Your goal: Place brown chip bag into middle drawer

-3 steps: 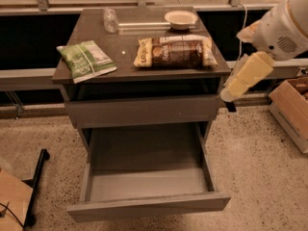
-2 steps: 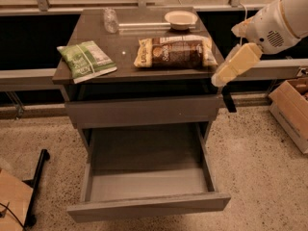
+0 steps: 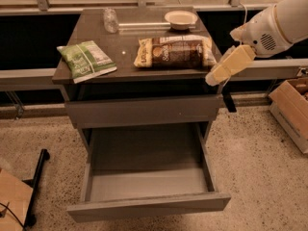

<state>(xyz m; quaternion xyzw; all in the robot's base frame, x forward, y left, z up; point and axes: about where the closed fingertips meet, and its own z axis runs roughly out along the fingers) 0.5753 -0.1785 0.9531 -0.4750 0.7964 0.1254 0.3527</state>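
Observation:
The brown chip bag (image 3: pixel 175 52) lies flat on the dark cabinet top (image 3: pixel 120 64), right of centre, with its cream ends pointing left and right. The middle drawer (image 3: pixel 149 177) is pulled out below it, and its grey tray holds nothing. My gripper (image 3: pixel 212 78) is at the end of the cream arm link at the right edge of the cabinet top. It is just right of and slightly below the bag's right end, and it holds nothing that I can see.
A green-and-white bag (image 3: pixel 85 59) lies at the top's left. A clear bottle (image 3: pixel 110 19) and a cream bowl (image 3: pixel 181 19) stand at the back. The closed top drawer front (image 3: pixel 144 110) is above the open one. A cardboard box (image 3: pixel 293 109) sits on the floor at right.
My arm has swung up and to the left, bringing the gripper from beside the top drawer front to the right edge of the cabinet top near the bag.

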